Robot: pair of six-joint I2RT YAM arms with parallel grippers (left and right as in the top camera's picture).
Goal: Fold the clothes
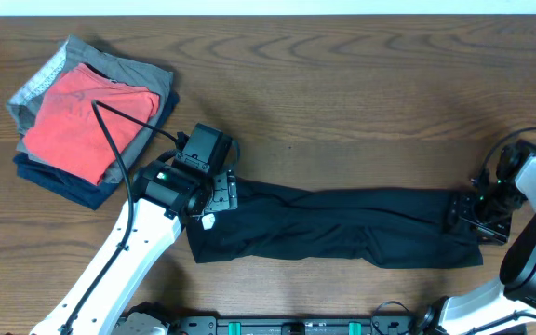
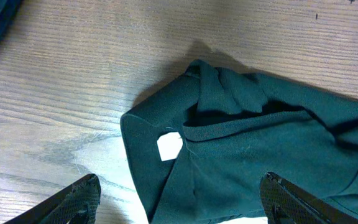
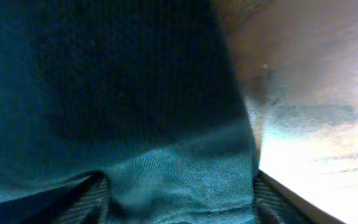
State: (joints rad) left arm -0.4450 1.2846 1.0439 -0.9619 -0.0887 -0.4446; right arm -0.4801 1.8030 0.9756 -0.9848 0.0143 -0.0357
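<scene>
Your shirt (image 1: pixel 333 223) lies on the worktop (image 1: pixel 361 93) as a long, narrow band running from left to right. Your left fingers (image 2: pixel 79 200) are wide apart above its left end, near a small white tag (image 2: pixel 169 146), and they hold nothing. Your right fingers (image 3: pixel 278 202) are at the right end with fabric between them, but I cannot tell if they clamp it. A stack (image 1: pixel 91 116) of folded garments sits at the far left corner, apart from the shirt.
</scene>
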